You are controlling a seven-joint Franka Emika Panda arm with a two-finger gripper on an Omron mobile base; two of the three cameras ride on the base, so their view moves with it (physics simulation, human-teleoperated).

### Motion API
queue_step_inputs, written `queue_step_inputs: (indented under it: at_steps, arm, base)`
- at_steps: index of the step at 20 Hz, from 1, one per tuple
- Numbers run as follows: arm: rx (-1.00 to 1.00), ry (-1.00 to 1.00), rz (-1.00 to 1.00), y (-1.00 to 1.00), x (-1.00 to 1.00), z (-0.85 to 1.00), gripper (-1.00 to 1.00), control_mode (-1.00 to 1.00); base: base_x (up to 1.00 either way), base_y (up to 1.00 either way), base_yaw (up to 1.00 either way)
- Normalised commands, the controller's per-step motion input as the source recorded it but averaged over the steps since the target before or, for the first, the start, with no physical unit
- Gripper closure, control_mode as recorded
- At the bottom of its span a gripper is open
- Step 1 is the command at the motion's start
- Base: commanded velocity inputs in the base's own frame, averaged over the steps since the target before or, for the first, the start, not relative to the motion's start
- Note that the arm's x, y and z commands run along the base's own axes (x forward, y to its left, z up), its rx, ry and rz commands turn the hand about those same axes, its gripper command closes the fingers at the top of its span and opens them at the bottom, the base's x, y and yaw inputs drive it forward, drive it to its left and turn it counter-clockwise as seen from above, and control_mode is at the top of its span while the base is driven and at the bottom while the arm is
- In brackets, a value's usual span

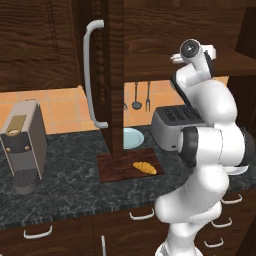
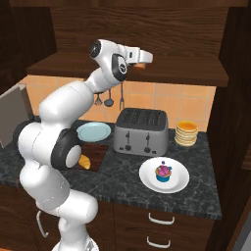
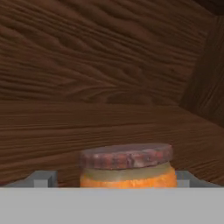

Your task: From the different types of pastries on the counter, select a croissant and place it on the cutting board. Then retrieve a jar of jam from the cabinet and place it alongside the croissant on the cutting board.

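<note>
Right base view shows my arm stretched up into the open cabinet (image 2: pixel 147 73), my pincer (image 2: pixel 141 61) level at the jam jar (image 2: pixel 140 64) on its shelf; in the hand view the fingers flank that jar (image 3: pixel 127 168), whether clamped I cannot tell; the croissant (image 1: pixel 144 167) lies on the cutting board (image 1: pixel 112 167) on the counter (image 1: pixel 65 185).

arm raised high, hand (image 2: pixel 142 58) level, fingers spread apart

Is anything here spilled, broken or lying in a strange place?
Nothing stands out. The croissant lies flat on the cutting board, the jam jar stands upright and lidded between the end effector fingers, and the cupcake sits upright on its plate.
</note>
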Motion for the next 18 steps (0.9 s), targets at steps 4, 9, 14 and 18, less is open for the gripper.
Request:
queue_step_inputs:
  at_steps: [4,9,14,18]
  arm:
    - [0.00,0.04,0.00,-0.02,0.32,-0.20,1.00,-1.00]
    - [0.02,-0.29,-0.03,-0.07,-0.52,0.07,1.00,-1.00]
    - [0.00,-0.41,-0.01,0.00,-0.67,0.04,1.00,-1.00]
    - [0.02,-0.02,-0.05,0.00,-0.27,0.90,1.00,-1.00]
  base:
    - [0.00,0.00,0.00]
    - [0.00,0.00,0.00]
    - [0.00,0.00,0.00]
    - [0.00,0.00,0.00]
